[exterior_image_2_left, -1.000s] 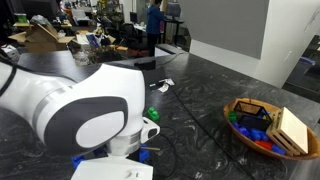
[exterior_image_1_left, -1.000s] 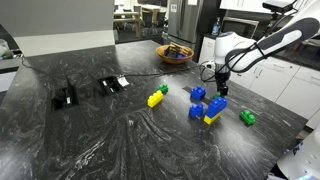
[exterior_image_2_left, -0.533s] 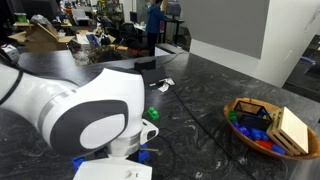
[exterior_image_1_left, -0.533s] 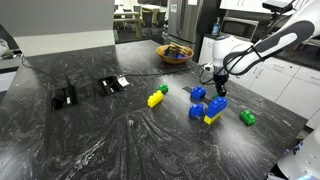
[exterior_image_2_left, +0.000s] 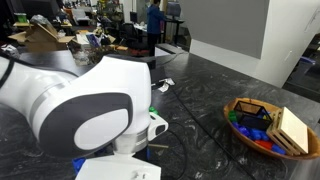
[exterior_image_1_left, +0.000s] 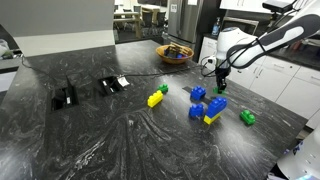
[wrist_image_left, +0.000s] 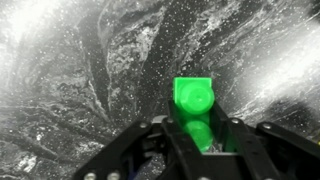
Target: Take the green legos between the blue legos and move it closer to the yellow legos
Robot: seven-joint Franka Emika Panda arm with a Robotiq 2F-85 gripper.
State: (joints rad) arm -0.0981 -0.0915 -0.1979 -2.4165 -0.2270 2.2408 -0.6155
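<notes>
We see our gripper (wrist_image_left: 200,138) clamped on the tiny green plastic brick (wrist_image_left: 192,98), at twelve o'clock of the chunky blue plastic bricks (exterior_image_1_left: 216,104).

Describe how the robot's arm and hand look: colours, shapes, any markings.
The arm is glossy white: rounded tubular segments with dark bands at the joints. Seen close in an exterior view, it is a bulbous white housing with a round grey cap. The hand is black, with dark angular fingers in the wrist view. No markings are legible.
</notes>
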